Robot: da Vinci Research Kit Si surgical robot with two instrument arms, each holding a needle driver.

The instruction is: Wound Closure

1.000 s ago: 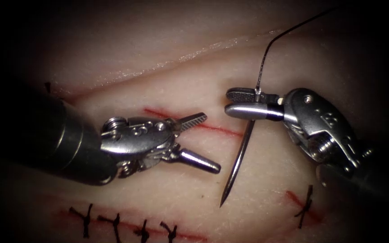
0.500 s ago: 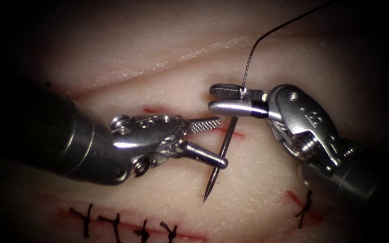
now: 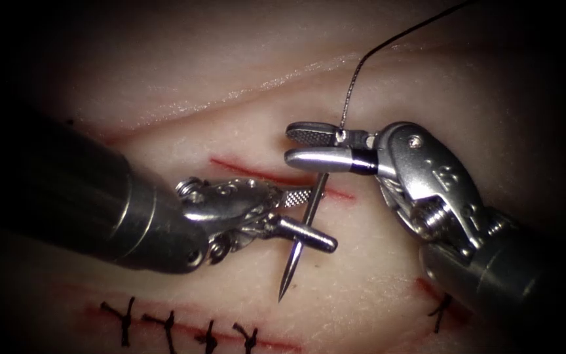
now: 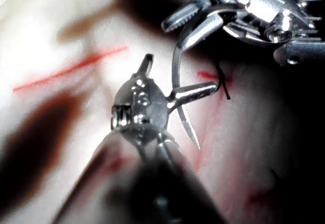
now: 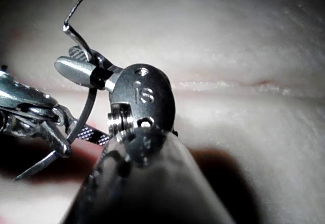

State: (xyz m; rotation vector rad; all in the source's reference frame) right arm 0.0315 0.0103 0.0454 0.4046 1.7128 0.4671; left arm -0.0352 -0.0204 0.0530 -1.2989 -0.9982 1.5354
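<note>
Right claw (image 3: 309, 145) clamps the curved steel needle (image 3: 301, 239) at its thread end, mid-frame, clear of the pale tissue (image 3: 375, 262); left claw (image 3: 312, 219) gapes around its shaft. Black thread (image 3: 388, 46) climbs upper right.

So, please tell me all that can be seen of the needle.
The needle is a thin, curved, shiny piece of what looks like steel, with a sharp point and a dark thread running from its blunt end. The right tool holds it near that thread end, jaws shut on it. Its body hangs down across the cut and passes between the open jaws of the left tool, about mid-curve. The point is free above the tissue, not in it.
</note>
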